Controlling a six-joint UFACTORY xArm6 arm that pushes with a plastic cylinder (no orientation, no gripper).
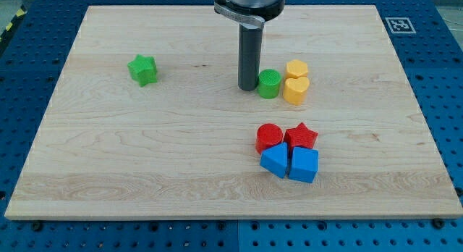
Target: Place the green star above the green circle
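Green star [142, 69]: view's left of worktop [108, 165], well apart from green circle [269, 84]; prob. light, rigid, slides easily, may spin; push at a flat flank. End effector: jawless rod, my tip [249, 88] just left of circle.

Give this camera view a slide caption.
My tip beside the green circle; the green star far left.
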